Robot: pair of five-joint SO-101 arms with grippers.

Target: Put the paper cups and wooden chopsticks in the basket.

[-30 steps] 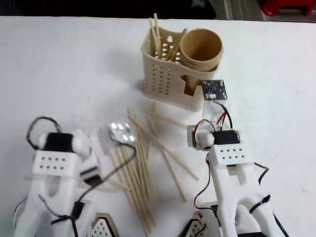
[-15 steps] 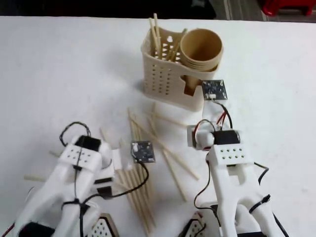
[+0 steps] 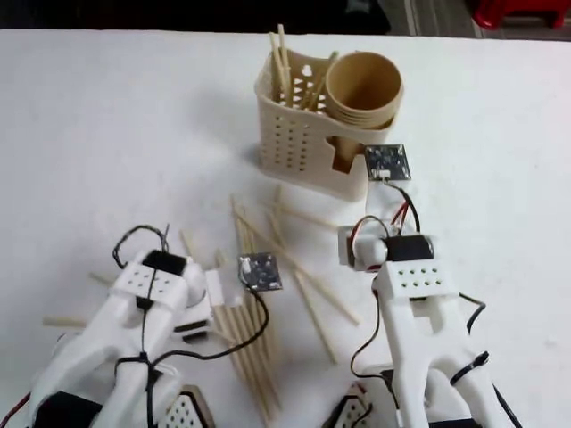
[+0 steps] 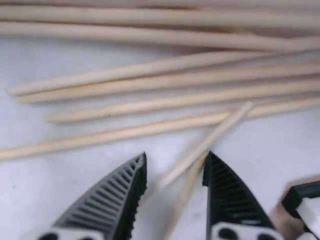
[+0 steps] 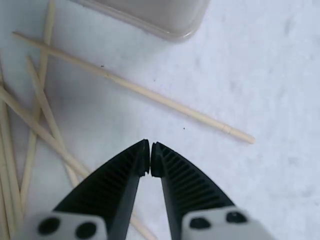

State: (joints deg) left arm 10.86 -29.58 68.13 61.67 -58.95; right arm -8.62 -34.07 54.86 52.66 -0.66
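A cream perforated basket (image 3: 294, 143) stands at the back centre, holding stacked paper cups (image 3: 363, 87) and a few upright wooden chopsticks (image 3: 284, 55). Several loose chopsticks (image 3: 254, 294) lie scattered on the white table between the two arms. My left gripper (image 4: 175, 167) is open and low over this pile, with one slanted chopstick (image 4: 200, 150) lying between its fingertips. My right gripper (image 5: 150, 151) is shut on nothing, hovering over bare table just in front of the basket's base (image 5: 150, 15), near a single chopstick (image 5: 150, 95).
The left arm (image 3: 143, 312) and right arm (image 3: 415, 303) rise from the table's front edge. One stray chopstick (image 3: 67, 321) lies at the far left. White table stretches open to the left and right of the basket.
The left arm has swung right and lowered its wrist over the chopstick pile, mostly in the first half second. The right arm has stayed still.
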